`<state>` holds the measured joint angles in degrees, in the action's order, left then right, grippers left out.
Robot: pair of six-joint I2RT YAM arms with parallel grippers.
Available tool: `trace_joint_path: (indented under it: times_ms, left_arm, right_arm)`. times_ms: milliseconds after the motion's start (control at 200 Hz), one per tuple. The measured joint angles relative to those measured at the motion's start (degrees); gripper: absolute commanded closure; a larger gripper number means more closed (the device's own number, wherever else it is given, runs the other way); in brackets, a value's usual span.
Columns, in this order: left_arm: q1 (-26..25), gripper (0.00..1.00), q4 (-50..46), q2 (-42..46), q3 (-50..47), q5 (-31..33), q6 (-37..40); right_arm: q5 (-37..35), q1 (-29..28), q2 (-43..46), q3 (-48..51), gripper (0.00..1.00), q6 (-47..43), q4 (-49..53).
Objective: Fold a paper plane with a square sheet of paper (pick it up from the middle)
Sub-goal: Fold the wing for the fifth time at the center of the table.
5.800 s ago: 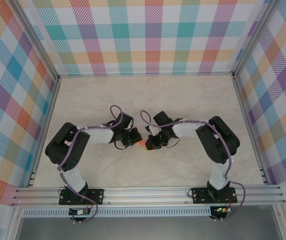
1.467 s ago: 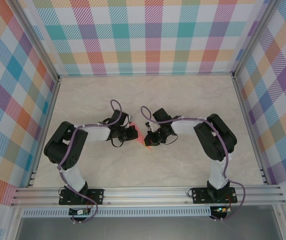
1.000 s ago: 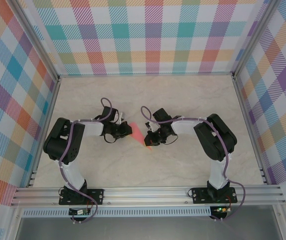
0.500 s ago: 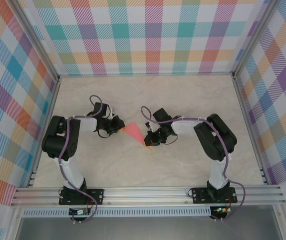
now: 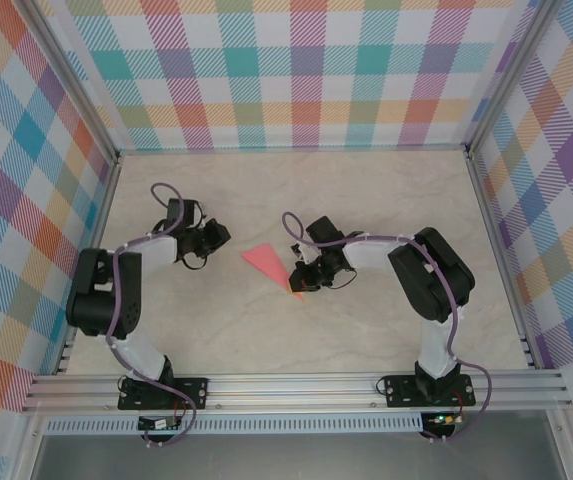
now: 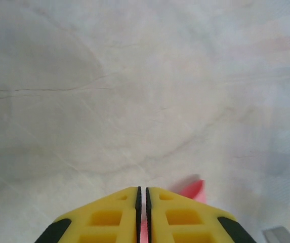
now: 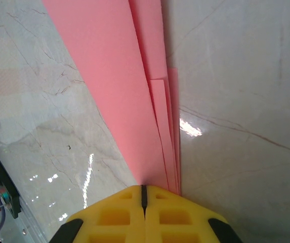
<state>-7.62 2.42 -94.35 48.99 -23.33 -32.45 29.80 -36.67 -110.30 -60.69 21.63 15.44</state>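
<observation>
My right claw pinched tight on paper plane narrow end; my left claw nearly closed, empty, apart, above desk.

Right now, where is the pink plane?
In the top view, the plane lies in the middle of the table, its narrow tip pinched in the right tool, with the left tool just left of its wide end.

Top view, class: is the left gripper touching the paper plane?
No, the left gripper sits apart from the paper plane, with bare table between them.
</observation>
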Motion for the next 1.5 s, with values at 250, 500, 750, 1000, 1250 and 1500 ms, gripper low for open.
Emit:
trace_joint_path:
  times_ms: [250,500,750,1000,1250,1500]
  left_arm:
    - [-12.33,0.9,4.15,6.73,-6.32,0.48,-3.32]
    - [-22.95,0.92,8.33,-0.59,-7.04,0.48,-6.16]
    - [-25.0,0.93,10.91,-8.09,-4.24,-1.03,-6.84]
    - [-24.37,0.93,9.14,-8.11,-3.43,-0.09,-3.65]
    - [-17.35,0.93,3.63,-7.78,-1.09,1.44,0.22]
    - [-10.12,0.93,-0.44,-10.43,3.34,0.7,2.97]
  right_arm:
    - [0.02,0.0,0.0,0.0,1.0,0.02,0.0]
    - [0.24,0.11,0.0,0.22,1.0,0.04,-0.31]
    - [0.48,0.31,0.0,0.28,1.0,0.2,0.0]
    - [0.48,0.35,0.0,0.37,1.0,0.2,0.0]
    - [0.46,0.37,-0.02,0.37,1.0,0.2,-0.02]
    - [0.72,0.48,-0.17,0.33,1.0,0.2,-0.04]
